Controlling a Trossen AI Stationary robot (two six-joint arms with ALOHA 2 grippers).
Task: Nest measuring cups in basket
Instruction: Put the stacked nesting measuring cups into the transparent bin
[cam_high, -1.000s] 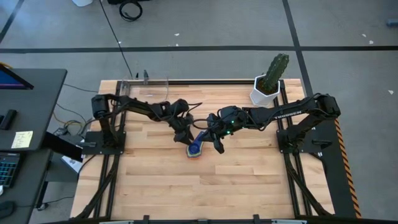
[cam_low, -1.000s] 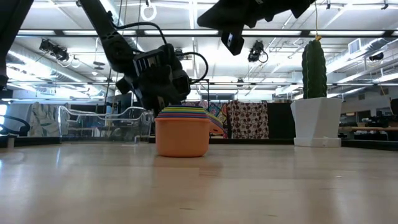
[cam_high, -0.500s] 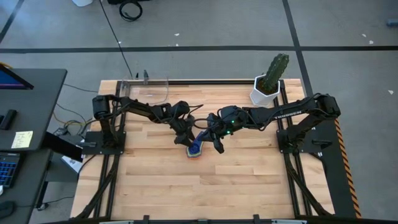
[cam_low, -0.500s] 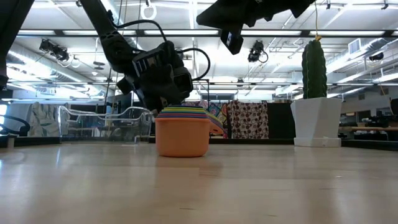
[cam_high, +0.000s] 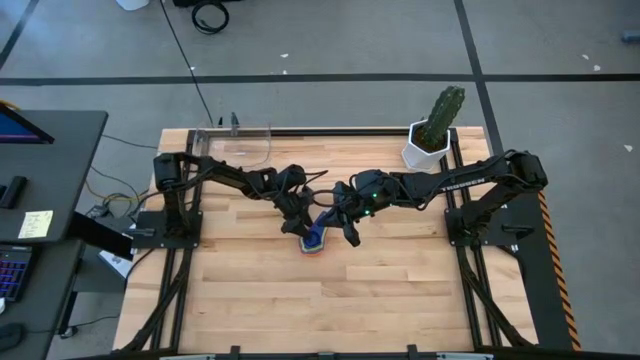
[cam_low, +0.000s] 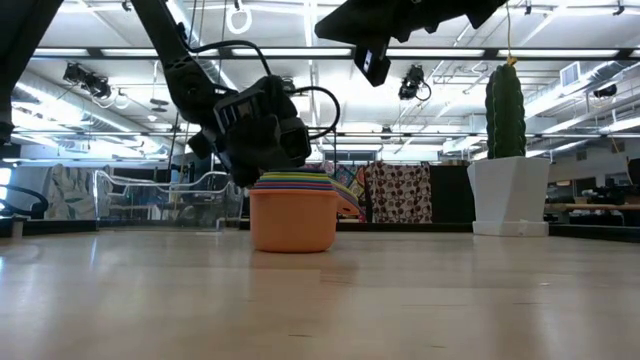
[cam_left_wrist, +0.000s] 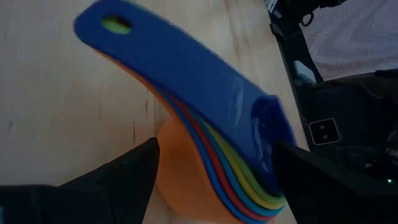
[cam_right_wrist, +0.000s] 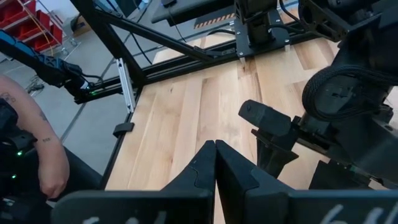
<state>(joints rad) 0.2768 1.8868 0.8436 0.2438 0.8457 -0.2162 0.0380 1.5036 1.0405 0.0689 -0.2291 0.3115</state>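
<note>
Basket (cam_high: 238, 141), clear-walled, sits at the table's far left corner, well apart from the left gripper (cam_high: 297, 228) and behind it along its arm.

Left gripper down at the stack of measuring cups (cam_high: 314, 240), mid-table. Fingers (cam_left_wrist: 118, 180) spread wide, one on each side of the orange bottom cup in the left wrist view; no squeeze visible. Dark blue handle (cam_left_wrist: 180, 68) fans out above and ahead of the fingers.

Stack (cam_low: 293, 210): all cups nested, orange outermost, coloured rims layered on top, resting on the wood.

Handling, judged: thin hard plastic, light, stiff, smooth walls likely slippery; round body could twist out of a pinch. Nested cups are loose, so tilting may spill the inner ones. Best hold: across the orange cup's wall, low, keeping it level.

Right gripper (cam_high: 350, 236) hangs just right of the stack, raised, fingers (cam_right_wrist: 214, 162) pressed together, empty.
</note>
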